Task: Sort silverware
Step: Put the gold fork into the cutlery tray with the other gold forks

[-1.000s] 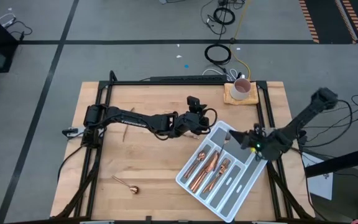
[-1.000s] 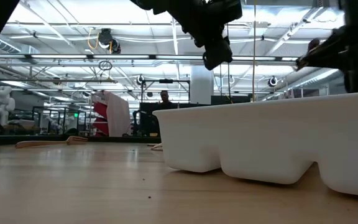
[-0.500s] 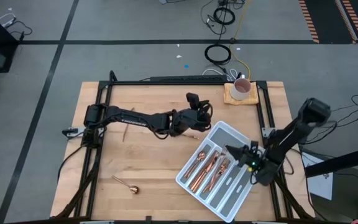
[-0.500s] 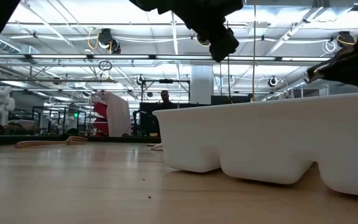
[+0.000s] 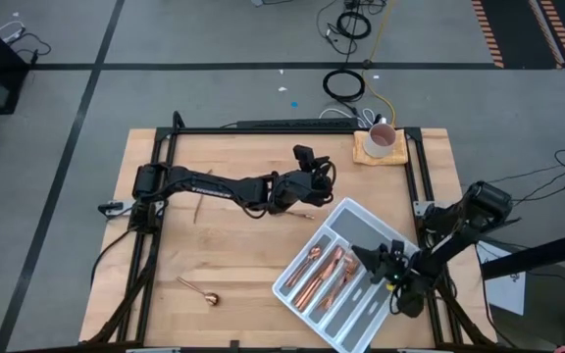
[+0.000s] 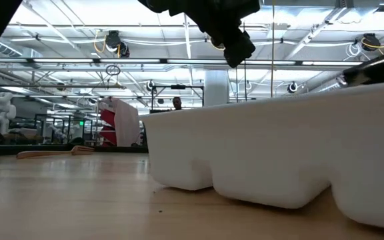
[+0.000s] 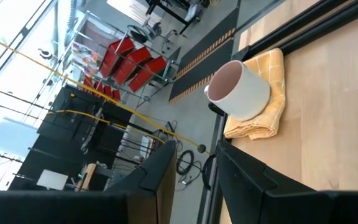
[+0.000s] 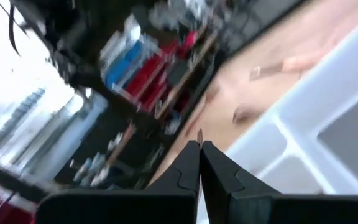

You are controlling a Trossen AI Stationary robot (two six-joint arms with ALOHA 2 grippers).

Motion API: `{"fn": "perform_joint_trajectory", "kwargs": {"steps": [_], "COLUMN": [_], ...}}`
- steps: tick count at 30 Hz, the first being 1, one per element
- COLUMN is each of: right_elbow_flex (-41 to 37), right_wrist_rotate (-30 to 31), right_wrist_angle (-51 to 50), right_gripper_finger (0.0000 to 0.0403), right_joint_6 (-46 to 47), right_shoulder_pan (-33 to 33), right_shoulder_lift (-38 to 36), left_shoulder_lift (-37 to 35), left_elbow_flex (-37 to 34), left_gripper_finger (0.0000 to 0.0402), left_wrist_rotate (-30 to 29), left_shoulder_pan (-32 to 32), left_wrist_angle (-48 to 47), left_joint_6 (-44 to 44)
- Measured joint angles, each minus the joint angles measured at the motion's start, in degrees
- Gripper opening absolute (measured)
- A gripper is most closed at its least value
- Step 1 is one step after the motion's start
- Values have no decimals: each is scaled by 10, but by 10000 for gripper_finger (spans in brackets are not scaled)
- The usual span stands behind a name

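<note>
tray (image 5: 307, 304) shifted, coppery silverware (image 5: 324, 272) inside

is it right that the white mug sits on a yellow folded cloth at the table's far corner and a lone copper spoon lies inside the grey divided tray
Not quite. The white mug does sit on the yellow folded cloth, but the lone copper spoon lies on the bare wooden table, well apart from the grey divided tray, as the high view shows.

I've got most of the copper silverware (image 5: 324, 275) lying lengthwise in the tray's (image 5: 353, 329) long slots, handles and heads packed side by side. One copper spoon (image 5: 197, 290) lies alone on the tabletop (image 5: 233, 245), well apart, bowl toward the tray.
</note>
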Motion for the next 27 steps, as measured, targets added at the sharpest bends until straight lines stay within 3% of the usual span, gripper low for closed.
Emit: {"fn": "perform_joint_trajectory", "kwargs": {"steps": [9, 19, 22, 27], "right_elbow_flex": [-13, 3, 9, 9], "right_wrist_rotate": [-3, 3, 4, 4], "right_wrist_angle": [-3, -2, -3, -5], "right_gripper_finger": [0, 0, 0, 0], "right_joint_6": [-184, -473, -503, -460], "right_shoulder_pan": [7, 18, 33, 50], "right_shoulder_lift": [-119, -243, -240, -202], "left_shoulder_lift": [-5, -10, -21, -29], "left_elbow_flex": [0, 0, 0, 0], "left_gripper_finger": [121, 121, 121, 121], "left_wrist_rotate": [-14, -16, -21, -28], "left_shoulder_pan": [16, 12, 12, 12], "left_wrist_angle": [2, 40, 49, 40], "left_joint_6": [0, 0, -1, 0]}}
